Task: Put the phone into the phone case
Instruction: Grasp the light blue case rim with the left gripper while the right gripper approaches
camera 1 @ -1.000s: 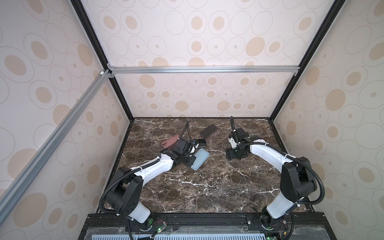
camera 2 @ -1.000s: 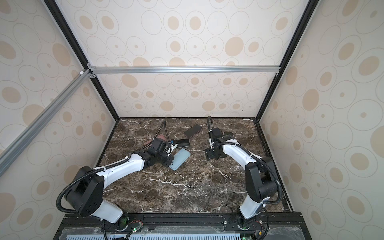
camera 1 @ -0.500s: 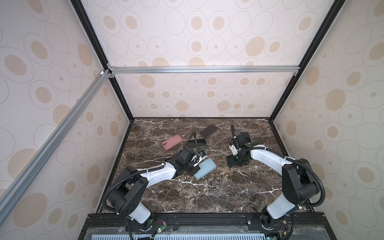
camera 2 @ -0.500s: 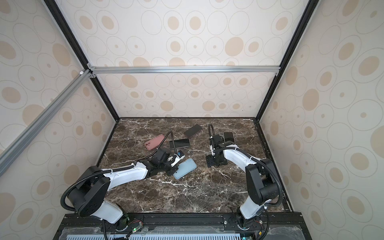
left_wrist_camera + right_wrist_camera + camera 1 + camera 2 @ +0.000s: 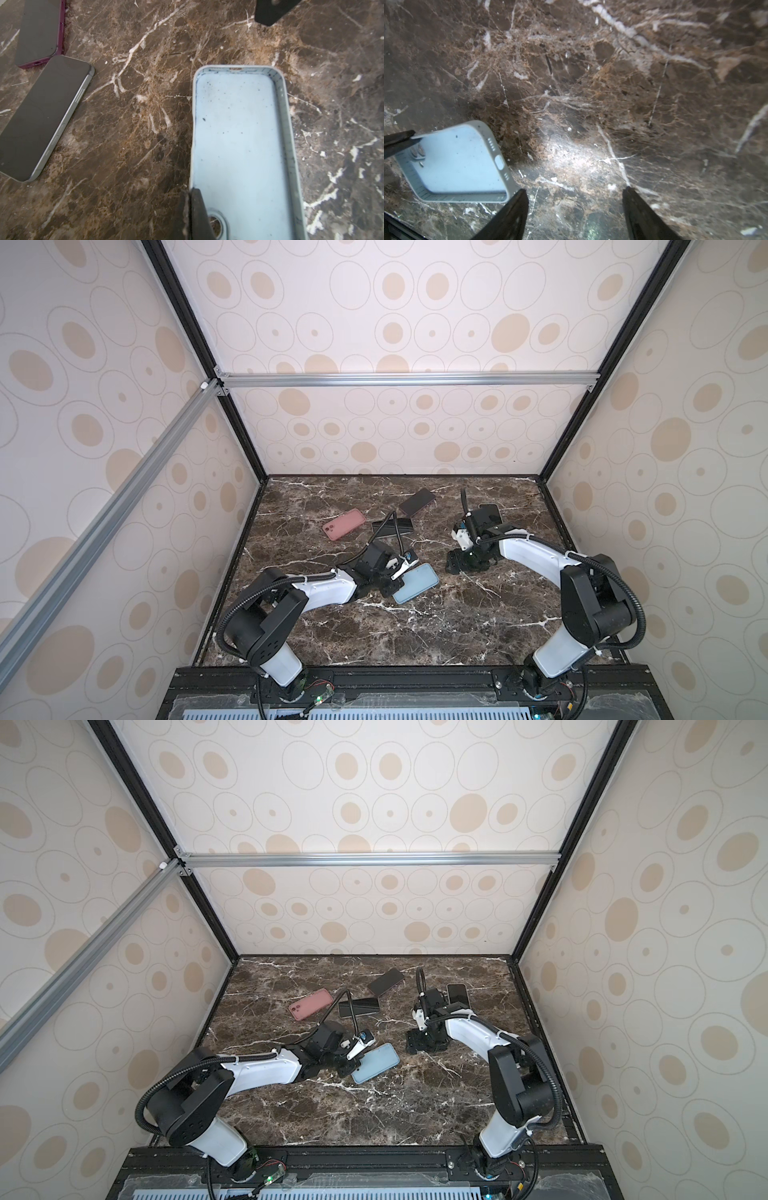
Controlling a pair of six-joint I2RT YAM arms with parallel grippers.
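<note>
While my left gripper (image 5: 192, 194) pinches the blue case (image 5: 239, 145) at its camera-hole corner, its long axis points toward my right gripper (image 5: 576, 189), spread wide and empty.

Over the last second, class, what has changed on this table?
The left gripper, shut on the light blue case, carried it toward the front and lowered it toward the table. The open right gripper also came forward, empty. The pink case and the phones at the back stayed put.
</note>
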